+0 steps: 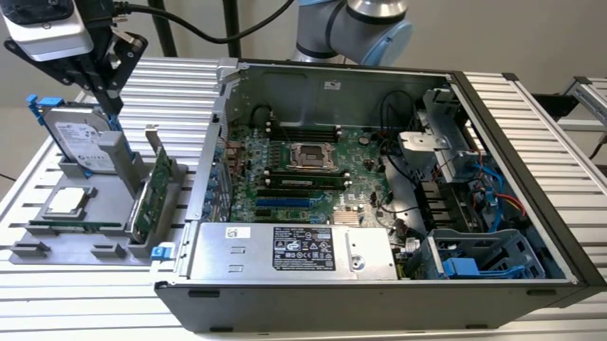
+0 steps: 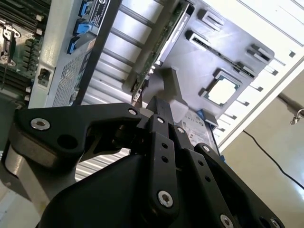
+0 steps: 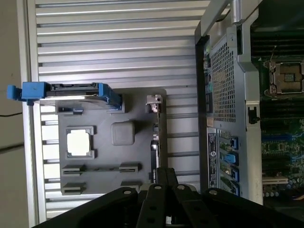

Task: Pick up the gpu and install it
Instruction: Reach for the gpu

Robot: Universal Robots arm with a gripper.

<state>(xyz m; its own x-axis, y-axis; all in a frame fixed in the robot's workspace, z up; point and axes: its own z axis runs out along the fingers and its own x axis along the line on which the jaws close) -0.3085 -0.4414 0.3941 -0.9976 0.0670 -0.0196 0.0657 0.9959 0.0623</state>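
Starting at the exterior view's left, the tool (image 1: 112,104) is seen suspended over the rear corner of a grey holding tray (image 1: 106,207), which is set on the slatted worktop (image 1: 180,85). Its fingers are drawn together and nothing is gripped between them; this closed state is also shown in both wrist views (image 2: 159,107) (image 3: 165,172). Directly beneath the tool, a silver hard drive (image 1: 81,142) with blue rails is stood upright in the tray. In front of the drive, a processor (image 1: 67,202) is laid flat in a recess, and a narrow memory stick (image 1: 71,227) is seated on edge just before it.

The gpu (image 1: 155,186) is held on edge in a slot along the tray's right side, with its silver bracket pointing up. It is apart from the tool and untouched, and it lies between the hard drive and the computer case (image 1: 517,149). In the first wrist view the gpu (image 3: 156,137) is seen edge-on, near the fingertips.

Further right, the case is laid open on the worktop, with the motherboard (image 1: 303,163) exposed inside and a power supply (image 1: 284,249) mounted along the near wall. The arm (image 1: 365,21) is seen behind the case.
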